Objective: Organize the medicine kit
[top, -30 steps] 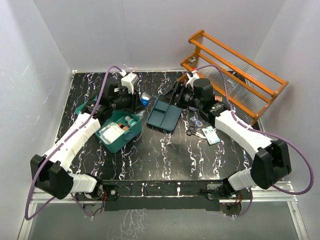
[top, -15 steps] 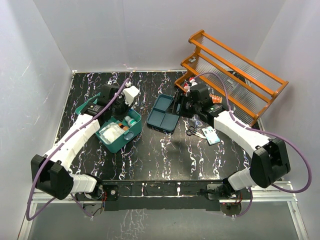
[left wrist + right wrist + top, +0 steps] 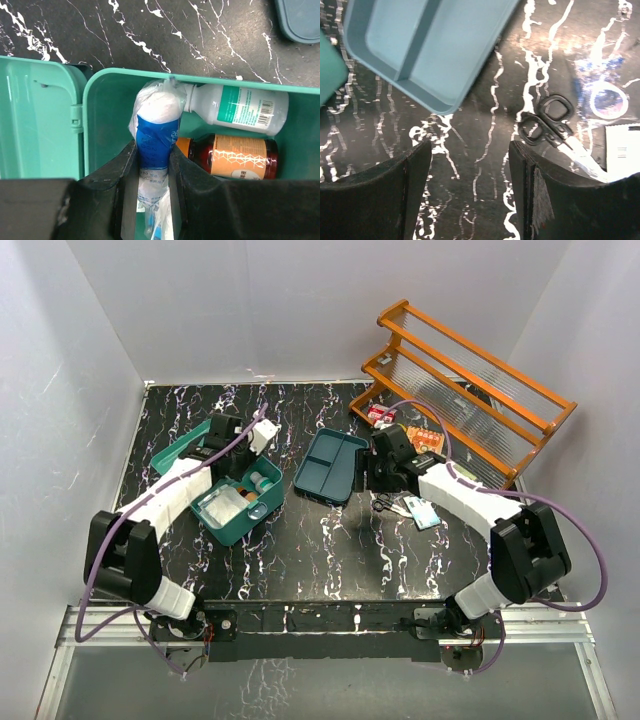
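Left gripper (image 3: 151,153) jaws clamped a wrapped roll (image 3: 156,125) inside the medicine kit (image 3: 106,107). Right gripper (image 3: 470,167) jaws gaped wide, scissors (image 3: 545,122) at two o'clock.

Left pincer (image 3: 152,157) has brought the blue-wrapped roll (image 3: 156,117) down into the medicine kit (image 3: 105,115)

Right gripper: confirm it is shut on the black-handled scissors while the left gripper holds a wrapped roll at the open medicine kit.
One thing is wrong. The right gripper is open and empty; the scissors lie untouched on the table, as the right wrist view shows. The rest stands: the left gripper holds the wrapped roll at the open medicine kit.
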`<state>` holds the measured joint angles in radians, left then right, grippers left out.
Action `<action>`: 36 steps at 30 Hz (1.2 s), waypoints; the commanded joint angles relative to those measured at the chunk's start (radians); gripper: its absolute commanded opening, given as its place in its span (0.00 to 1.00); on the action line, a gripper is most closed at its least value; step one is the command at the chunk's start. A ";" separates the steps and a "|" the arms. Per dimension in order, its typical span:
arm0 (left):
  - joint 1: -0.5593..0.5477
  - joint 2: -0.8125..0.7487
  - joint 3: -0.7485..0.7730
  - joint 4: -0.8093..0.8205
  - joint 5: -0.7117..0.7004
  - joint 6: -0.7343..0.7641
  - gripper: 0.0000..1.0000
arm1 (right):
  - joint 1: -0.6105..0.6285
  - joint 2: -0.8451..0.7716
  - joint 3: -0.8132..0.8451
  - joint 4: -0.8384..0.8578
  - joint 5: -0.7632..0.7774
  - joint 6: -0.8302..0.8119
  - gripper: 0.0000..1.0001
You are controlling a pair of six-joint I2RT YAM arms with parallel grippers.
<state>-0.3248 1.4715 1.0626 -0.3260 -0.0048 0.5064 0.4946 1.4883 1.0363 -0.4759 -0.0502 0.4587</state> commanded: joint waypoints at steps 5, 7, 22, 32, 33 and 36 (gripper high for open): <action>0.002 0.038 -0.041 0.103 -0.003 0.026 0.08 | -0.004 0.045 0.003 0.017 0.143 -0.089 0.61; 0.002 0.050 -0.043 0.116 0.000 0.032 0.08 | -0.004 0.071 0.015 0.016 0.139 -0.090 0.60; 0.000 0.138 -0.054 0.116 -0.104 0.041 0.18 | -0.004 0.129 0.045 0.029 0.132 -0.123 0.60; 0.002 0.120 -0.003 0.094 -0.111 -0.041 0.44 | -0.004 0.123 0.044 0.031 0.119 -0.122 0.60; 0.001 0.115 -0.001 0.092 -0.112 -0.045 0.44 | -0.004 0.123 0.044 0.031 0.116 -0.121 0.60; 0.001 0.108 0.008 0.084 -0.110 -0.052 0.44 | -0.004 0.121 0.041 0.032 0.109 -0.118 0.60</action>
<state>-0.3244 1.6306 1.0321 -0.2245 -0.1078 0.4786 0.4946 1.6299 1.0397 -0.4900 0.0589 0.3424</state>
